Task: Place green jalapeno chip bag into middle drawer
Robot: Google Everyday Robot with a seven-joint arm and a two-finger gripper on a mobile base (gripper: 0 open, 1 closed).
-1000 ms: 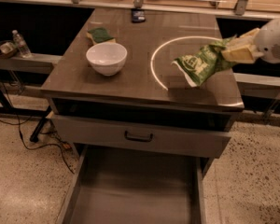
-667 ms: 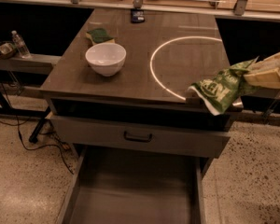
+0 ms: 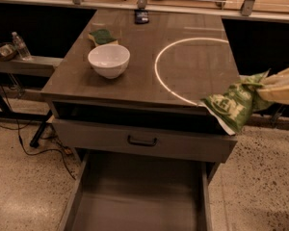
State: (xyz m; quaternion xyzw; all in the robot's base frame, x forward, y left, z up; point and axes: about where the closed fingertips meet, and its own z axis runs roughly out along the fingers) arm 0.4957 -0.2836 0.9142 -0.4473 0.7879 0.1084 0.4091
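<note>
drawer (image 3: 135,201): bottom centre, open, bare floor; bag not in it. I'm off to its right, so letting go here would likely drop the bag on the ground.
cabinet (image 3: 183,66): centre; lower-right corner just beside the bag, could snag foil.
front (image 3: 142,141): above the drawer, in my way going down.
bag (image 3: 233,105): right of centre, hanging in air; held by one end, may swing or slip.
gripper (image 3: 272,88): right edge, fingers clamped on bag's top.
bowl (image 3: 109,60), sponge (image 3: 102,36): upper left, well apart from me.
</note>
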